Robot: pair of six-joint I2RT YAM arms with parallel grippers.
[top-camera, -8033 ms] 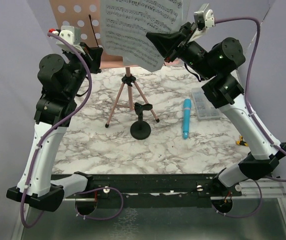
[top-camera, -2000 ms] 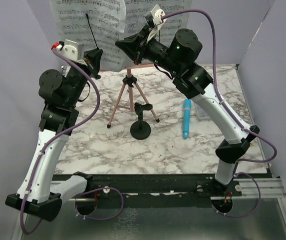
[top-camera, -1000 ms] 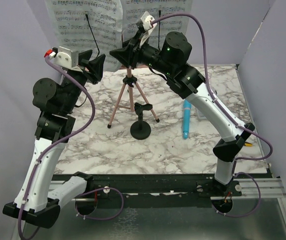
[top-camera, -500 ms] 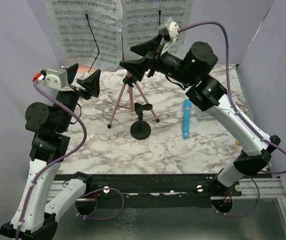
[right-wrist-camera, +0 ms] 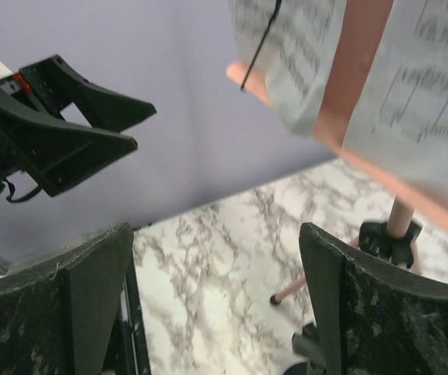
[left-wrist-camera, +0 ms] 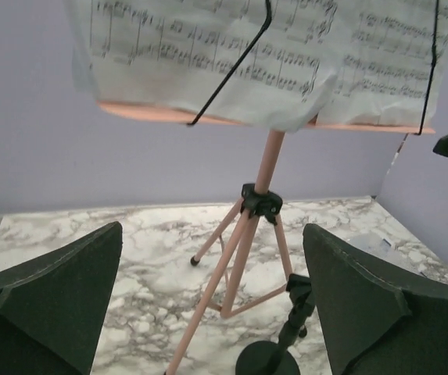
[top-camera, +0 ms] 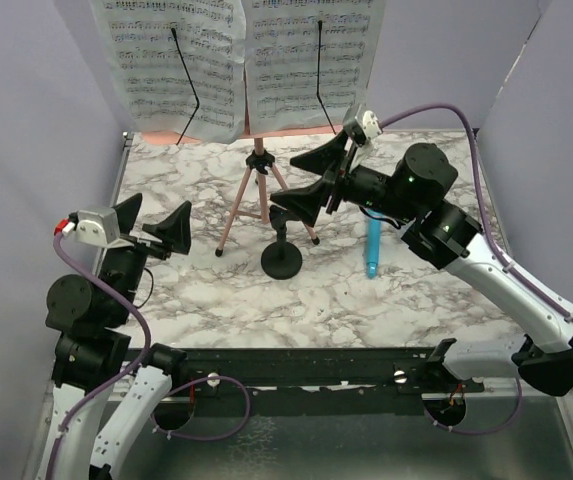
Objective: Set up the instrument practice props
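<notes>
Up at the far edge of the marble tabletop (top-camera: 196, 290): pink music stand (top-camera: 257, 165), upright on its tripod, carrying two sheet-music pages (top-camera: 176, 65) side by side under thin black retaining wires. Just in front of the tripod, black round-based mic stand (top-camera: 282, 260). Right of that, apart from it, blue toy microphone (top-camera: 374, 240) lying flat. Left claw (top-camera: 151, 225) released, spread wide over the left edge, grasping nothing. Right claw (top-camera: 311, 180) likewise released, hovering above the mic stand.

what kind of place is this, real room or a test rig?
Likely a robot test cell: plain lavender walls around a marble-pattern tabletop, a mounting rail at its near edge, a pink music stand as prop.
</notes>
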